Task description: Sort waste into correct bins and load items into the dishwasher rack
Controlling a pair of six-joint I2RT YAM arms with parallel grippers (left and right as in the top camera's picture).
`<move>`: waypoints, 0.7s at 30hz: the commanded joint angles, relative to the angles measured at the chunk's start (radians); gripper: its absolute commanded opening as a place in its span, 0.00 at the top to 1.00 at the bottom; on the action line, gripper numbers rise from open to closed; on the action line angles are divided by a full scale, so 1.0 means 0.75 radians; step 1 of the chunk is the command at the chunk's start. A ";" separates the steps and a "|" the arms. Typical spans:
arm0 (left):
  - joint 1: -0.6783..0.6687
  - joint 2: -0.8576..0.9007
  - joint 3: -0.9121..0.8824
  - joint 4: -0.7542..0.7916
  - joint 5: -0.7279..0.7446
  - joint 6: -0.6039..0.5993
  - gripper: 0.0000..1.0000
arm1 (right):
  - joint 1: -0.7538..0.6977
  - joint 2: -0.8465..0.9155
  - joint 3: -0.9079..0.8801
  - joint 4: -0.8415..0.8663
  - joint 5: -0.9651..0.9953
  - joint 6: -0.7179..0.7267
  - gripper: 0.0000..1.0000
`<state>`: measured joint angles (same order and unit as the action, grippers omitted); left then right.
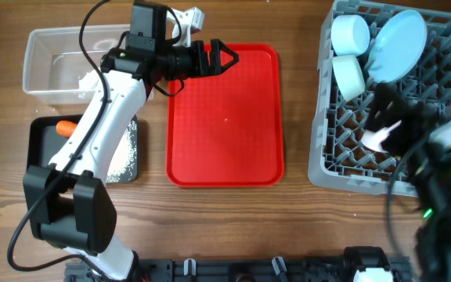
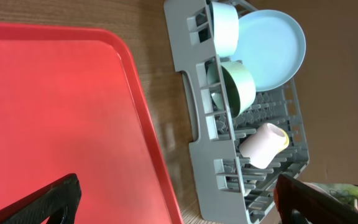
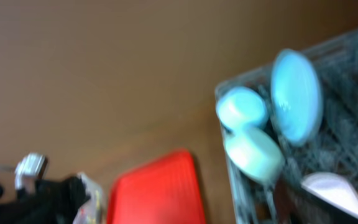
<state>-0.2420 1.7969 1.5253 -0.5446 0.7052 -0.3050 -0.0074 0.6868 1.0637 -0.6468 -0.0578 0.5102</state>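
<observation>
Overhead view of a wooden desk (image 1: 296, 235). At the right stands the grey dishwasher rack (image 1: 323, 160). It holds a pale blue plate (image 1: 404, 41) standing on edge and two pale blue bowls (image 1: 349, 33) just beside the plate. A pink cup (image 2: 261, 146) lies on its side in the lattice with a yellow cup (image 2: 283, 138) at its mouth. You cannot tell whether one sits inside the other.

Your right claw (image 1: 388, 127) is over the rack near the cups. It is blurred in every view, but it is spread wide. Your left claw (image 1: 224, 59) hangs spread wide, holding nothing, over the far edge of the flat red tray (image 1: 225, 125).

At the left, an orange carrot (image 1: 67, 128) and white rice grains (image 1: 124, 153) lie in the black tray (image 1: 41, 141). Crumpled white tissue (image 1: 91, 78) sits in the clear tub (image 1: 45, 37).

The cups look like light, stiff, smooth plastic. They will likely slip or roll if you pinch them across the round belly. Take one by its rim, with one finger inside and one outside. The carrot looks firm and tapered, so pinch it across its thicker middle.
</observation>
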 commanded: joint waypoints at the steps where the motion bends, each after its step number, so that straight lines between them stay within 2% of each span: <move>1: 0.004 -0.018 0.016 0.004 0.004 0.007 0.00 | 0.052 -0.253 -0.429 0.262 0.047 -0.014 0.00; 5: 0.004 -0.018 0.016 0.004 0.004 0.008 0.00 | 0.075 -0.538 -0.925 0.585 0.046 0.012 0.00; 10: 0.004 -0.018 0.016 0.004 0.004 0.008 0.00 | 0.075 -0.769 -1.254 0.690 0.047 0.149 0.00; 13: 0.004 -0.018 0.016 0.004 0.004 0.008 0.00 | 0.075 -0.843 -1.337 0.689 0.047 0.159 0.00; 21: 0.004 -0.018 0.016 0.004 0.004 0.008 0.00 | 0.074 -0.912 -1.349 0.728 0.043 0.167 0.00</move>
<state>-0.2420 1.7969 1.5253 -0.5449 0.7040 -0.3054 0.0452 0.0216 0.0589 -0.1165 -0.0425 0.6231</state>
